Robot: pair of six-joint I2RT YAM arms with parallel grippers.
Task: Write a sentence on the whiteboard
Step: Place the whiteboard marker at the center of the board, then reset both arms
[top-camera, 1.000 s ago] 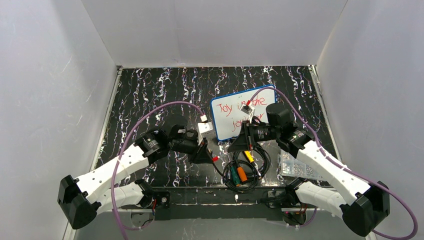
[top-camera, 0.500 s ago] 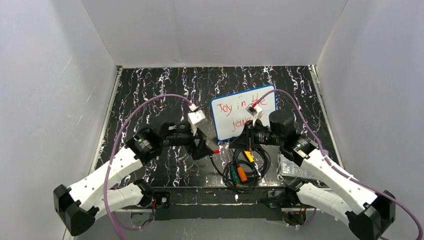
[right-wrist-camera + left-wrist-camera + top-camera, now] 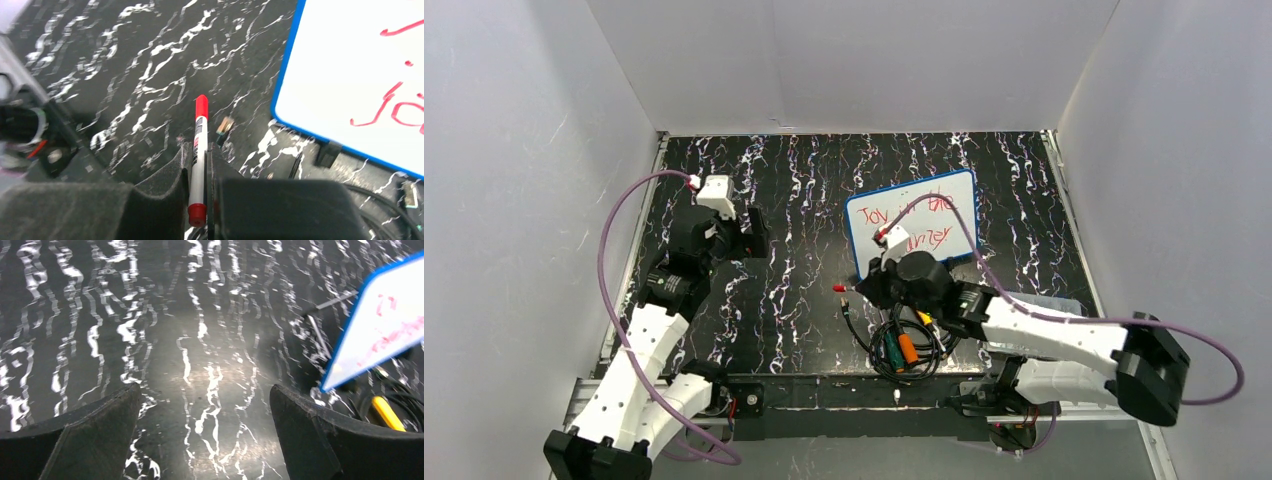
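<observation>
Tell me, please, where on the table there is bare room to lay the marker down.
Bare: the table between the left end effector and the whiteboard, and the strip behind it. Crowded: the near edge, with tangled cables and the right end effector holding the marker.

Black tabletop (image 3: 804, 180) veined with white streaks, closed in by plain white walls (image 3: 854, 60) at the back and on both sides. Near its front edge, right of centre, a tangle of black cables (image 3: 879, 358), with an orange piece (image 3: 908, 349) and a green piece (image 3: 891, 352) side by side inside it and a yellow piece (image 3: 921, 314) just behind. Marker (image 3: 199, 150), red at both ends, raised over the tabletop just left of the tangle. Clear plastic box (image 3: 1056, 303) further right, mostly hidden.
</observation>
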